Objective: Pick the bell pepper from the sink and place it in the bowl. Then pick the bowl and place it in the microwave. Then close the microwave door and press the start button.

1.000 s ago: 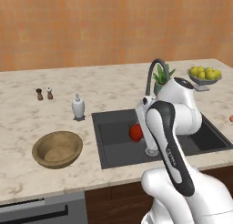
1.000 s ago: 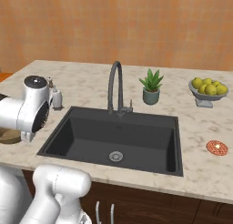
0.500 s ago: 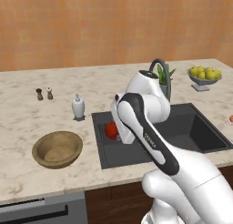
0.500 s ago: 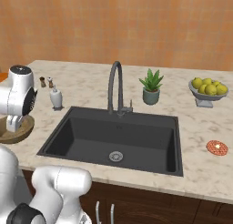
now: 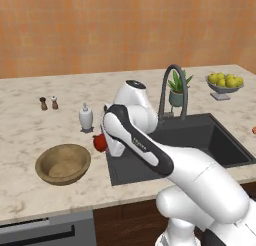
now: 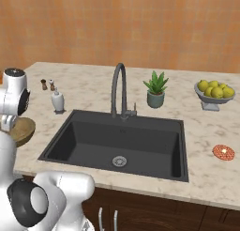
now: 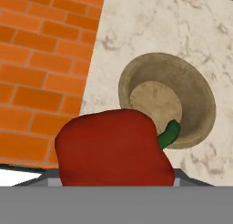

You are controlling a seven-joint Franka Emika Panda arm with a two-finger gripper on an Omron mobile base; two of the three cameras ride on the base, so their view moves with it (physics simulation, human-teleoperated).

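**Pepper held in pincer, between sink and bowl**

While the arm reaches left over the counter [image 5: 30,135], the pincer [image 5: 103,143] grips the pepper [image 5: 100,142], which sits right at its tip, lifted clear of the sink [image 5: 200,135]. From the left base camera the pepper shows as a small red blob at the pincer's left side, above the counter near the sink's left edge, just right of the bowl [image 5: 63,163] and not touching it. The hand camera has the pepper [image 7: 113,148] big and close at the bottom, green stem pointing right, with the bowl [image 7: 167,99] beyond it, open side up, nothing in it. Finger tips are hidden behind the pepper there.

The sink [image 6: 119,143] holds only its drain. A soap bottle [image 5: 86,117] stands behind the bowl, near the pepper; two shakers [image 5: 48,103] stand farther left. A plant [image 5: 176,90] and a fruit bowl [image 5: 225,85] sit at the back right, and a red-orange disc [image 6: 223,152] lies right of the sink.

No brands, labels or writing can be read.
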